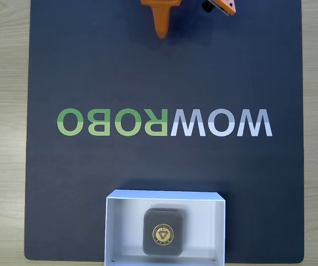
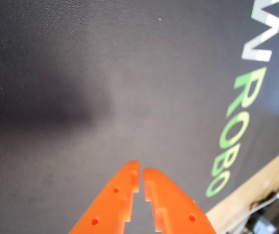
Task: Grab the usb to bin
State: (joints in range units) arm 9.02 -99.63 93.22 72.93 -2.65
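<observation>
We judge the task as good as done: in the fixed view the usb (image 1: pixel 163 231), a small flat dark-grey rounded-square piece with a round gold emblem and a triangle mark at its centre, lies flat on the floor of the bin (image 1: pixel 118 221), a shallow white rectangular box with thin upright walls, sitting at six o'clock on the dark navy rectangular mat (image 1: pixel 92 72). The piece rests near the middle of the box, apart from every wall. The orange plastic two-finger gripper (image 1: pixel 161 34) is at twelve o'clock in that view, well apart from the box, with the mat's white-and-green lettering (image 1: pixel 164 122) between them. In the wrist view the gripper (image 2: pixel 140 171) points at bare mat, its two orange fingers nearly touching at the tips, with only a thin slit between them and nothing held. From what we see, nothing remains to move; at most the arm may settle into a rest pose. The pale wooden table (image 1: pixel 3 111) shows around the mat's edges.
</observation>
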